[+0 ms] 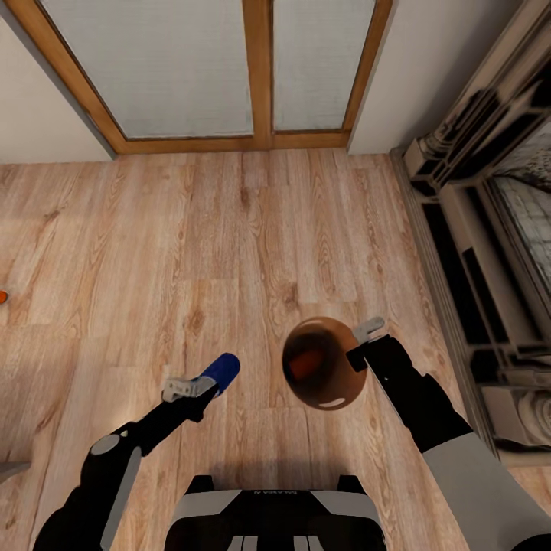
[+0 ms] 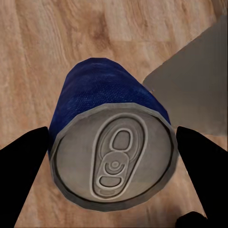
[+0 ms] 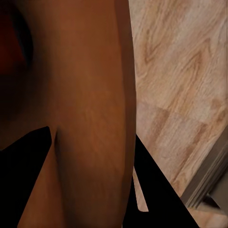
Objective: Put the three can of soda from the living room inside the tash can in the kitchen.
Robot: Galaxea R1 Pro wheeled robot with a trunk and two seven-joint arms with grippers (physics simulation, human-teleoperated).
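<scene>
The left claw (image 1: pixel 200 388) gripped the dark blue soda can (image 1: pixel 220 372) beside the round copper-brown bin (image 1: pixel 324 363), ready to drop it in; the right claw (image 1: pixel 366 342) pinched the bin's rim to carry it.

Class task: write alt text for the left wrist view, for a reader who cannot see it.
A dark blue soda can lies gripped between the two black fingers of the left claw, its silver pull-tab top facing the camera. Beneath it is wood-plank floor, with a pale grey object at one edge.

Wood-framed glass doors (image 1: pixel 260 69), beige wall (image 1: pixel 428 69), carved fireplace surround (image 1: pixel 490 252)
</scene>
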